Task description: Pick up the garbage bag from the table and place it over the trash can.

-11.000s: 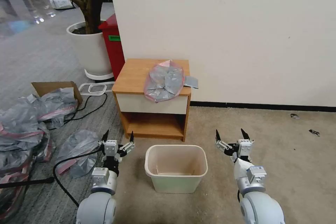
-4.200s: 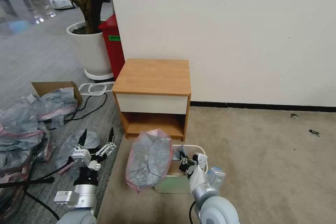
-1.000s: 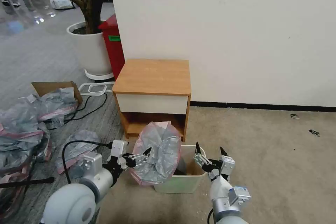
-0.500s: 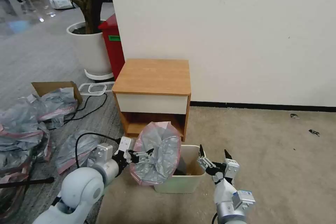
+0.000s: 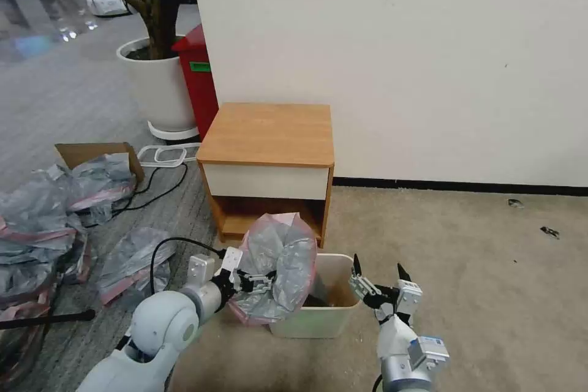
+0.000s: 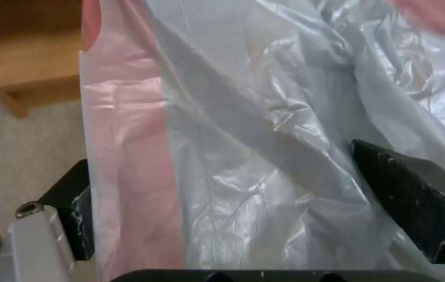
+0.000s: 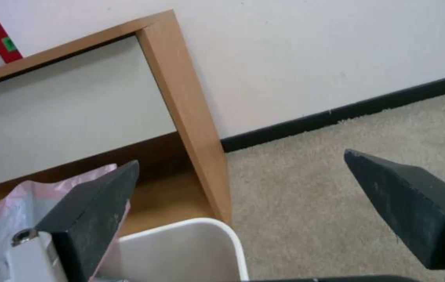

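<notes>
The left gripper (image 5: 260, 282) has pushed deeper into the garbage bag (image 5: 277, 266), fingers spread, over the trash can (image 5: 318, 318) left rim; the right gripper (image 5: 378, 278) waits open at the free right rim.

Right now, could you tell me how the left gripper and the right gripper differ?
The left gripper has the garbage bag between its fingers; the right gripper has nothing between its own. The left is left of the trash can, the right at its right side. Both are open.

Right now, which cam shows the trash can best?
Head view: the trash can shows nearly whole, its left side draped by the garbage bag, which the left gripper reaches into. Right wrist view catches one rim corner; left wrist view, mostly bag plastic.
</notes>
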`<state>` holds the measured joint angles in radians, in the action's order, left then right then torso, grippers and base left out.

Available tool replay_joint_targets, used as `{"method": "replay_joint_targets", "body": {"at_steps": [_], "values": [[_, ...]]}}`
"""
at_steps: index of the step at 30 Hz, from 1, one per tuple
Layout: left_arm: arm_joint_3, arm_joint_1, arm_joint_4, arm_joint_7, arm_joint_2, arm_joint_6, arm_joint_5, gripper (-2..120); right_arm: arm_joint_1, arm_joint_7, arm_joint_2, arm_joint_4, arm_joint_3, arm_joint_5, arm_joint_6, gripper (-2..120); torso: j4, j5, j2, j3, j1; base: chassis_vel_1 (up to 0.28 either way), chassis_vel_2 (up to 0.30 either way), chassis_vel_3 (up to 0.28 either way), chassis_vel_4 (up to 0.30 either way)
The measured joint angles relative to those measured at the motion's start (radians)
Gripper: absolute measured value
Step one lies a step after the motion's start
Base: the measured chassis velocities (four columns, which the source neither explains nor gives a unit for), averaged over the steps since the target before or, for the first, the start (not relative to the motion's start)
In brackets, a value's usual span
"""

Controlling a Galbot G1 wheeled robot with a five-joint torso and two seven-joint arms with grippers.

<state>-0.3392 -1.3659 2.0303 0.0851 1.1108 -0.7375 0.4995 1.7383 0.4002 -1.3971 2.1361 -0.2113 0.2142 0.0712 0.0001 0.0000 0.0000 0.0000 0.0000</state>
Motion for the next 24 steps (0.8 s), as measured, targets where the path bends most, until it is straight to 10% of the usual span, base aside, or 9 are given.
{"method": "replay_joint_targets", "body": {"at_steps": [24], "values": [[0.023, 0.006, -0.093, 0.011, 0.083, 0.008, -0.028, 57, 0.007, -0.001, 0.003, -0.012, 0.003, -0.012, 0.029, 100, 0.0001, 0.0005, 0.0, 0.0, 0.0, 0.0, 0.0, 0.0, 0.0]]}}
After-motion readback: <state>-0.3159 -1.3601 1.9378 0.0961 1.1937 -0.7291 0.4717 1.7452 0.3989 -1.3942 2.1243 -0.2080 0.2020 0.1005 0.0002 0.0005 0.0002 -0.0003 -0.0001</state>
